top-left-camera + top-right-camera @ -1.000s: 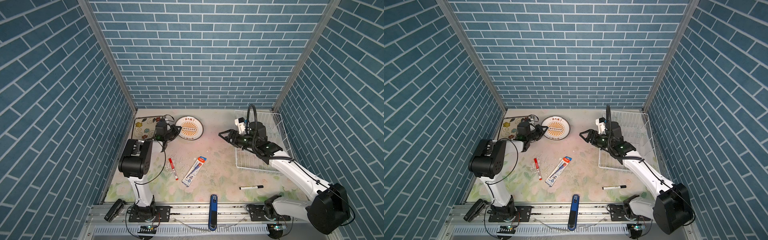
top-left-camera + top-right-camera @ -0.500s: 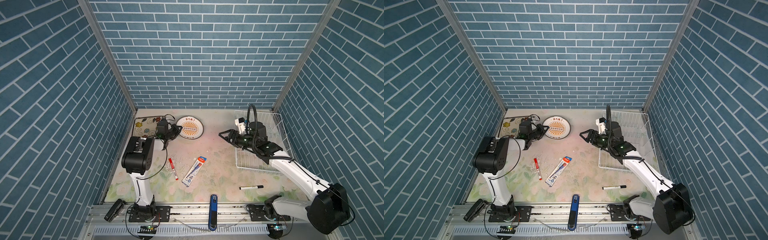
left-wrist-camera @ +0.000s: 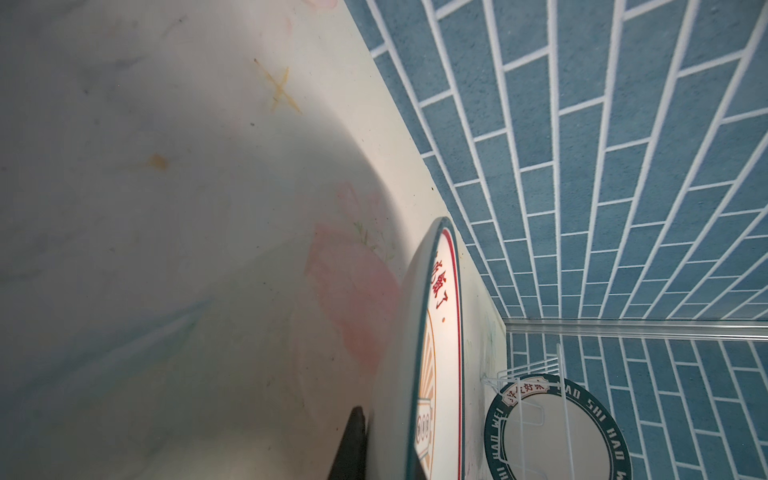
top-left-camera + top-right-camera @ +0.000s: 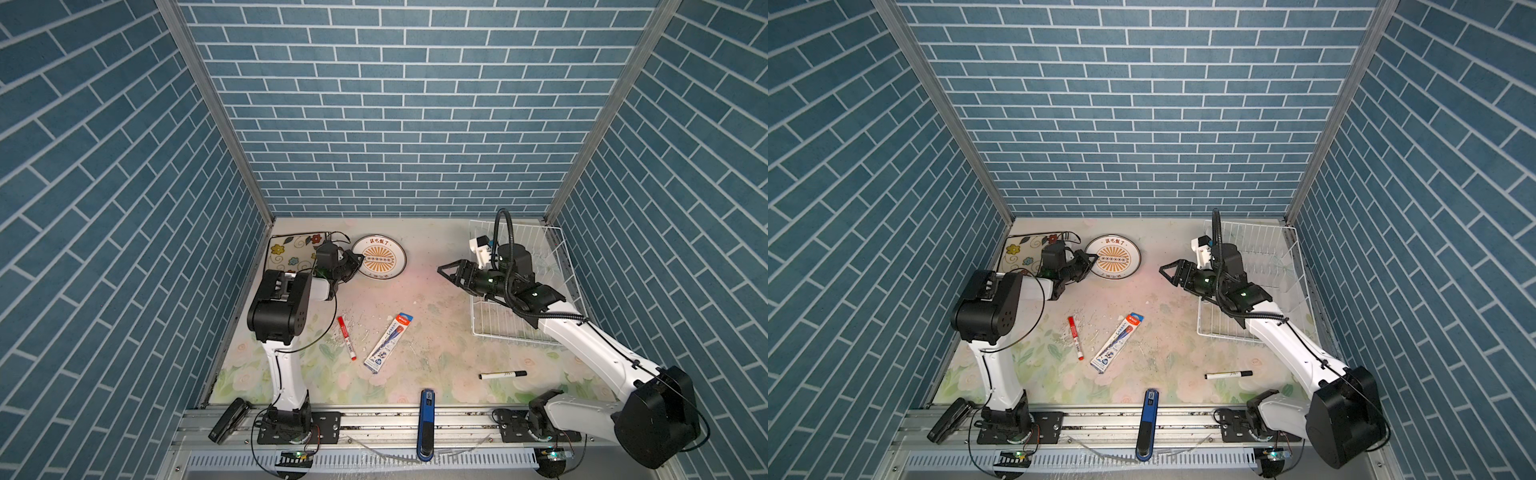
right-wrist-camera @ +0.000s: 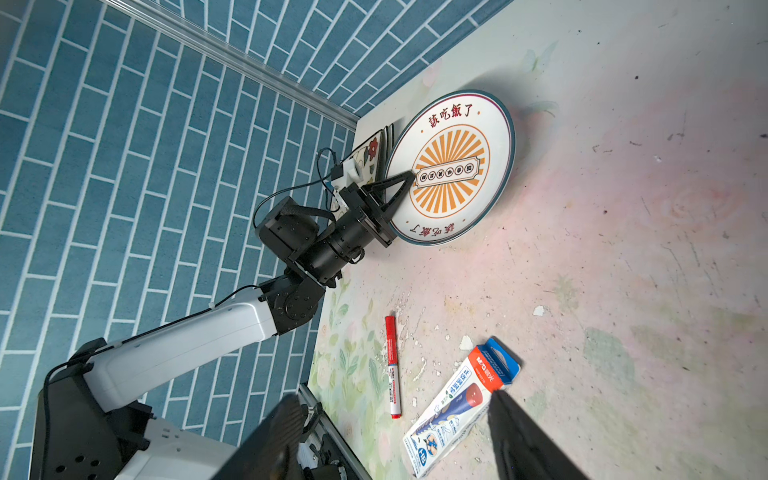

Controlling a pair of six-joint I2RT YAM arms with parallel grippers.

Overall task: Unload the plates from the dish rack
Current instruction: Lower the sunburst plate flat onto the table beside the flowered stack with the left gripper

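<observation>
your left gripper [image 4: 359, 261] pinches the round plate [image 4: 384, 266] at its 9 o'clock rim, likely to set it flat; right gripper [image 4: 449, 272] hangs wide, empty, by the dish rack [image 4: 498, 324].

- Table [image 4: 436, 291]: pale top with a faded flower print, scuffed.
- Square plate [image 4: 291, 249] in the back left corner, with a round plate [image 4: 380, 262] just beside it.
- Dish rack [image 4: 482, 316] on the right.
- Red marker [image 4: 346, 337] and pen box [image 4: 389, 343] near the middle.
- Black marker [image 4: 503, 375] at the front right.
</observation>
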